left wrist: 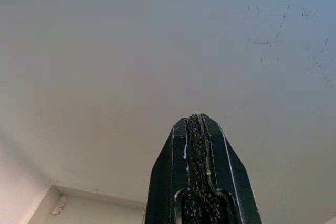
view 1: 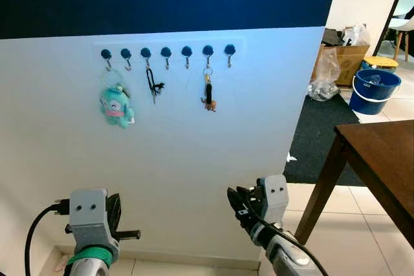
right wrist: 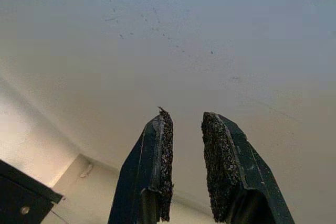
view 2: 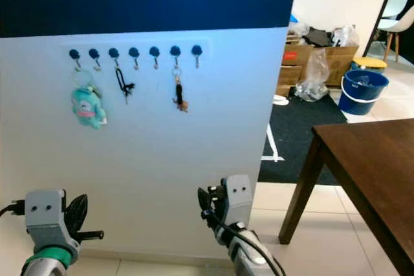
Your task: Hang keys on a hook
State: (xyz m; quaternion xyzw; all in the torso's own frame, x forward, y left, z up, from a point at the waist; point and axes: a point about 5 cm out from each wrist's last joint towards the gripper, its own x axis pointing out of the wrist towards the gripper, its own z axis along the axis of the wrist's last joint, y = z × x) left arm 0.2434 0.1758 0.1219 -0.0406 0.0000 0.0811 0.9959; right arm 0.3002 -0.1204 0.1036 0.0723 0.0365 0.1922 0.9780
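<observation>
A row of several blue-knobbed hooks (view 1: 166, 53) runs across the white wall (view 1: 162, 153). A set of keys with a brown charm (view 1: 208, 92) hangs from the sixth hook. A black key strap (view 1: 153, 85) hangs from the third hook, and a teal plush keychain (view 1: 116, 105) hangs at the left end. Low in front of the wall, my left gripper (view 1: 114, 211) is shut with nothing in it (left wrist: 195, 120). My right gripper (view 1: 237, 200) is also low, well below the keys; its fingers stand a little apart and hold nothing (right wrist: 186, 120).
A dark wooden table (view 1: 381, 159) stands close on the right. Beyond the wall's end lie a dark carpet (view 1: 320, 134), a blue bucket (view 1: 374, 90), cardboard boxes (view 1: 346, 59) and a clear plastic bag (view 1: 323, 75). Tiled floor runs along the wall's foot.
</observation>
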